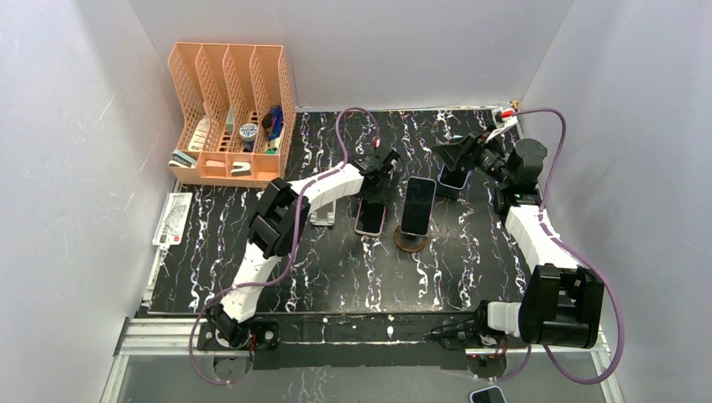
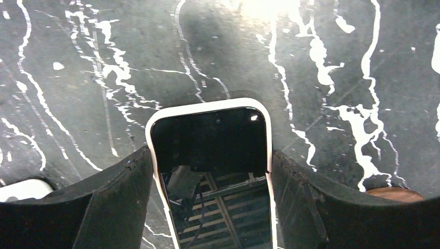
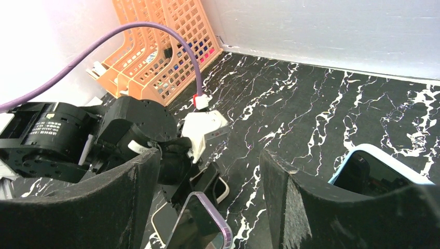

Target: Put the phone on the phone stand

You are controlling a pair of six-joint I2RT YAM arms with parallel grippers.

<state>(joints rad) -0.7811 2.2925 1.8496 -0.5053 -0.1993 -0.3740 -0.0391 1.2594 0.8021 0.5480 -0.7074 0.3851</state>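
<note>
A phone in a white case [image 1: 369, 217] lies on the black marble table [image 1: 336, 269], just left of centre. My left gripper [image 1: 375, 180] is down over its far end. In the left wrist view the phone [image 2: 210, 140] sits between both fingers [image 2: 119, 202], whose inner edges touch its sides. A purple-cased phone [image 1: 417, 206] leans on a round brown stand [image 1: 410, 243]. A silver stand [image 1: 323, 214] is left of the white-cased phone. My right gripper [image 1: 460, 155] is open and empty beside a blue-cased phone [image 1: 453, 180].
An orange file organiser [image 1: 231, 113] with small items stands at the back left. A white card [image 1: 170, 220] lies off the table's left edge. In the right wrist view the purple-cased phone [image 3: 207, 223] and the blue-cased phone [image 3: 373, 168] sit close to my open fingers.
</note>
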